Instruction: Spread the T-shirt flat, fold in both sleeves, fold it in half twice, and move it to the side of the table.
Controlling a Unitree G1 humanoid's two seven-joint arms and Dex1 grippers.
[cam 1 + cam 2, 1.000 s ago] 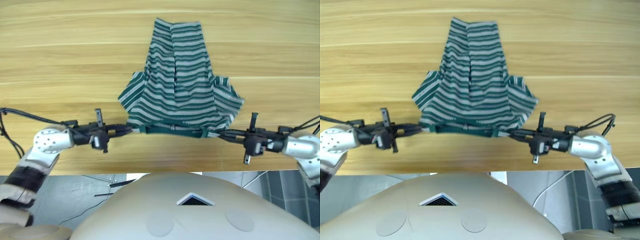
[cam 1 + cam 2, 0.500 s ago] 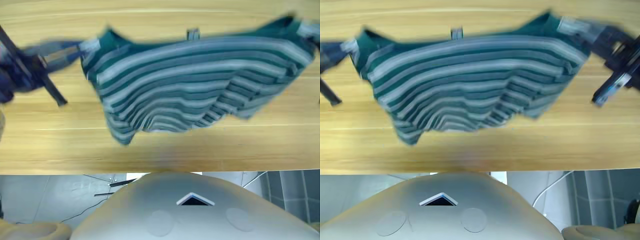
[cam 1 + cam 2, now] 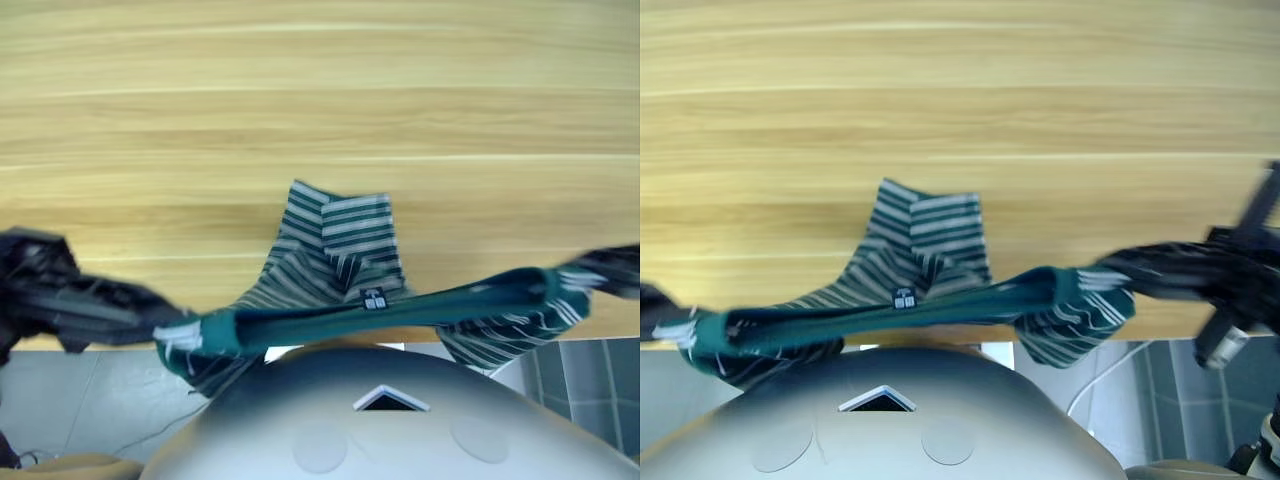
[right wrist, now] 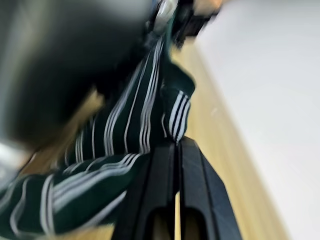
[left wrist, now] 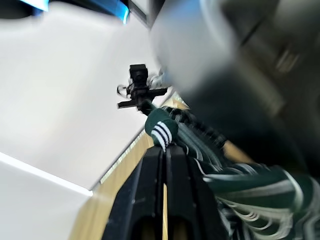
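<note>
T-shirt [image 3: 335, 250] taut over table [image 3: 300, 80] edge, clamped by left end effector [image 5: 165, 148] and right end effector [image 4: 175, 144]

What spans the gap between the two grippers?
One green edge of the T-shirt, taut from left gripper to right gripper over the near rim of the table, in both eye views.

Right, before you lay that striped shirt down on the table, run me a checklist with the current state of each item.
1. Left gripper clamped on the green-and-white striped T-shirt: ok, shut on its edge.
2. Right gripper clamped on the shirt: ok.
3. Held edge taut between the grippers: ok, a nearly straight band.
4. Shirt wholly over the light wooden table: not ok, both held ends hang past the near edge.
5. Fabric flat: not ok, the far part lies bunched and creased.
6. Where the sleeves lie: cannot tell.
</note>
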